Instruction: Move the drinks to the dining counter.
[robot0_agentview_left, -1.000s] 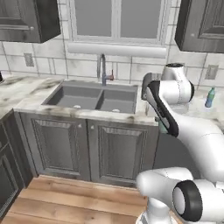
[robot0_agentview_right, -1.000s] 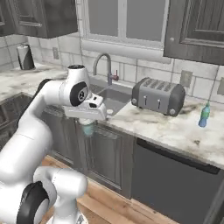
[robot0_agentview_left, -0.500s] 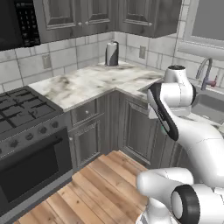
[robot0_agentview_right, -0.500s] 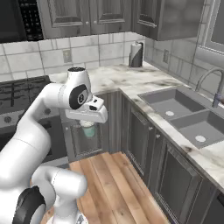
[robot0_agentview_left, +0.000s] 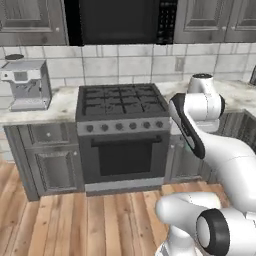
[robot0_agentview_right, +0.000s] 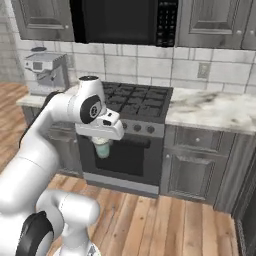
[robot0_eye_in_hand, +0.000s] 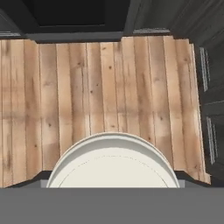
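I see the teal cup hanging under the gripper in the right base view, its jaws spread wide around it and gripping it in the air in front of the oven door. The cup is short and round, glossy teal with a pale top; only its lower part shows below the white hand. In the hand view its pale circular lid is cut off at the bottom, above warm, grained floor planks. The fingertips are hidden from me. Veined marble worktop flanks the dark stove.
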